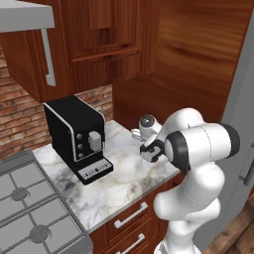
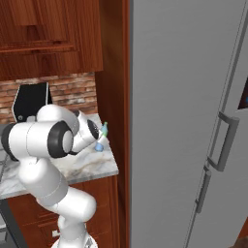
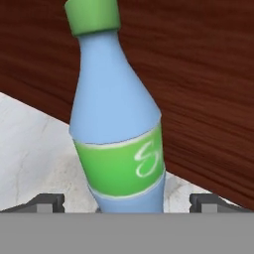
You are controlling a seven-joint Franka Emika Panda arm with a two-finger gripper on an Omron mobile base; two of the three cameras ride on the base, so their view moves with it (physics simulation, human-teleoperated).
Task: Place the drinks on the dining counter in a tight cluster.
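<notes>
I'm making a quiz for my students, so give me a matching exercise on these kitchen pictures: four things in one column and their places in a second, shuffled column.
Things:
1. blue bottle
2. coffee machine
3. stove
4. fridge

Places:
A. at the left end of the marble worktop
B. between the open end effector tips
C. right of the wooden panel
D. standing on the worktop by the brick wall

Pairs: 1-B, 2-D, 3-A, 4-C

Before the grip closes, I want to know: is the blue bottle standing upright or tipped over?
Upright. The blue bottle stands on the marble worktop, green cap on top; its slant in the hand view may be camera tilt.
</notes>
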